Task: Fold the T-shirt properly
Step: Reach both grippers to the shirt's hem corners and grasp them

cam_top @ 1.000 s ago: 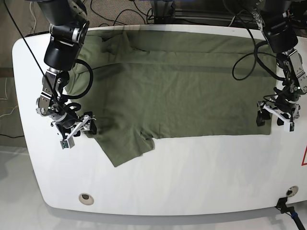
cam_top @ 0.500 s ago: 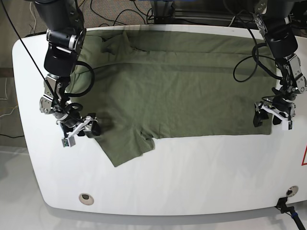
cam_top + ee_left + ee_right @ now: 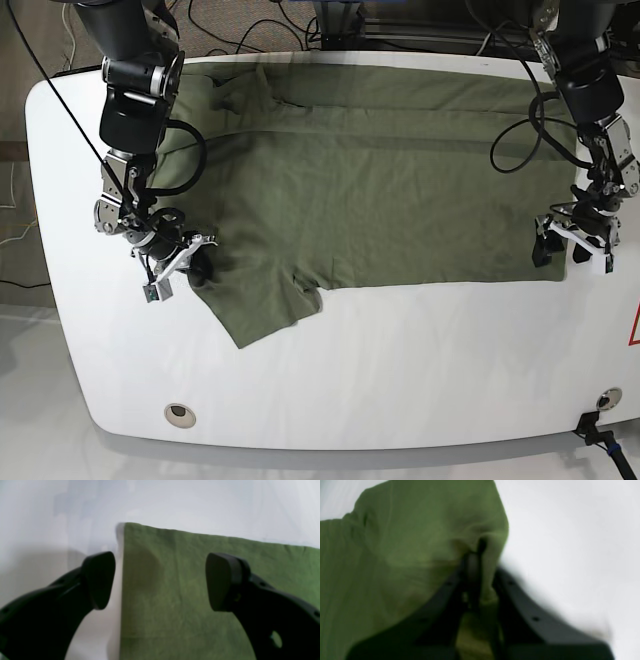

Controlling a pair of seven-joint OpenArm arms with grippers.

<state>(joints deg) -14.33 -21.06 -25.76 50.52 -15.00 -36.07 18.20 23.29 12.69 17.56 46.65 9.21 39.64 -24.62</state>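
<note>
Base view shows you the T-shirt [image 3: 380, 190] lying flat across the far half of the table [image 3: 400, 370], 1 sleeve lying toward the near left edge. Your right gripper [image 3: 190, 268] has its fingers pinched together on that sleeve's fabric. Your left gripper [image 3: 570, 250] straddles the shirt's right corner, fingers wide apart.

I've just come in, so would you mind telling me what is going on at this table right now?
A two-armed robot is folding an olive-green T-shirt lying flat on a white table. The right gripper has pinched the edge of the fabric near the sleeve, jaws shut on a bunched fold. The left gripper is open at the opposite end, one finger over the cloth and one over the bare table, gripping nothing yet. Only the far side has been folded in so far.
</note>
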